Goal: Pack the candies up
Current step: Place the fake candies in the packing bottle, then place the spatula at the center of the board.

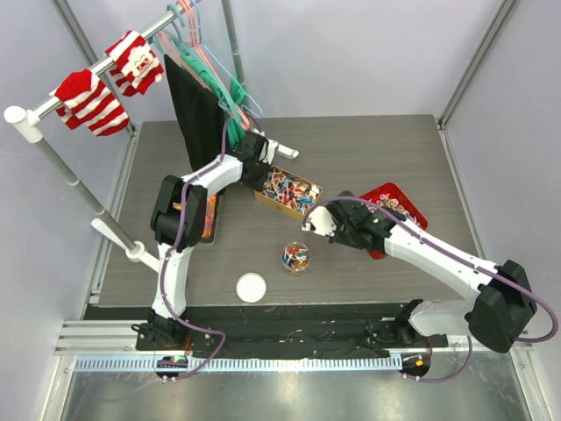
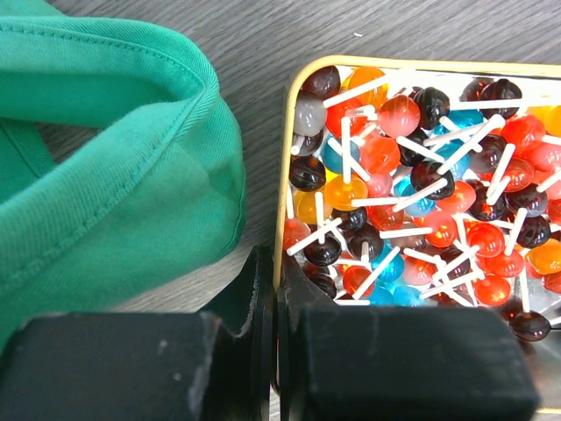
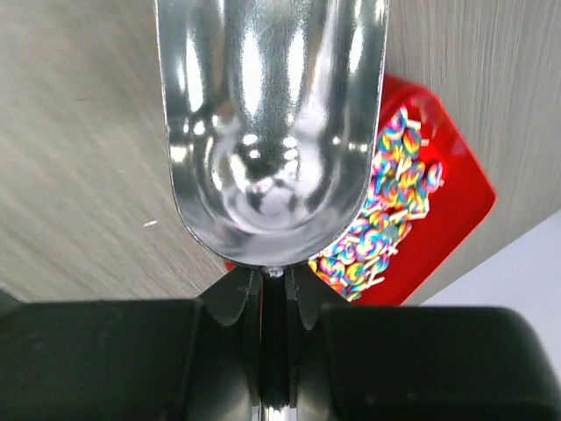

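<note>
The candies are small lollipops on white sticks. Glossy red, orange, blue and dark ones (image 2: 421,175) fill a gold-rimmed tin (image 1: 307,187). My left gripper (image 2: 276,272) is shut on the tin's near-left rim (image 2: 282,219), as the top view also shows for the left gripper (image 1: 263,174). Rainbow-swirl candies (image 3: 390,210) lie in a red tray (image 3: 456,210). My right gripper (image 3: 273,276) is shut on the handle of an empty silver scoop (image 3: 272,132), held above the wood just left of the red tray (image 1: 405,200). A small clear jar (image 1: 295,257) with a few candies stands near the scoop (image 1: 313,220).
A white round lid (image 1: 251,287) lies near the front edge. Green cloth (image 2: 105,158) hangs beside the tin's left side. A black hanging cloth (image 1: 188,96), hangers and a rail with striped socks (image 1: 92,101) are at the back left.
</note>
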`<state>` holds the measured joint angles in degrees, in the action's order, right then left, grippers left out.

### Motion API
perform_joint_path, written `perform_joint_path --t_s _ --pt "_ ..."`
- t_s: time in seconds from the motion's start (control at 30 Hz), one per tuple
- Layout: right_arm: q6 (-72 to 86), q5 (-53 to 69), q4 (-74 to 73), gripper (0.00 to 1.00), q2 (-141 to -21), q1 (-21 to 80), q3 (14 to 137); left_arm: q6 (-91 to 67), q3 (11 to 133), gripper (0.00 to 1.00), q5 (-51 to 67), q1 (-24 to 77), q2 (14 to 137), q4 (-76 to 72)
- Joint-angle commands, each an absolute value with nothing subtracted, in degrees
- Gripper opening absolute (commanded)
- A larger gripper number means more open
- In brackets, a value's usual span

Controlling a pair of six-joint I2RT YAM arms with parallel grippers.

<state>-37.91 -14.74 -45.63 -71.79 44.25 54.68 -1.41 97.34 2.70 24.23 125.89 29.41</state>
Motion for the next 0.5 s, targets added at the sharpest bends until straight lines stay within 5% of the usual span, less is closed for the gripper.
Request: perform_joint_path --t_s 0.0,0.1,0.2,0.47 --pt "-33.23 -13.54 -36.58 0.01 -72.41 41.40 52.39 -0.35 98.35 0.05 3.78 23.64 122.17 27.68" --pt "-31.47 -11.87 -34.99 0.01 -74.52 41.22 51.68 -0.35 98.96 0.10 3.60 23.73 122.87 28.12" --pt "-29.89 -10.64 -33.84 0.01 -76.20 41.22 51.33 -0.53 99.67 0.30 3.78 23.56 123.40 28.47" --pt "-27.69 -11.16 -30.24 0.01 -81.65 38.77 48.69 -0.26 100.28 0.57 5.97 23.47 122.35 28.91"
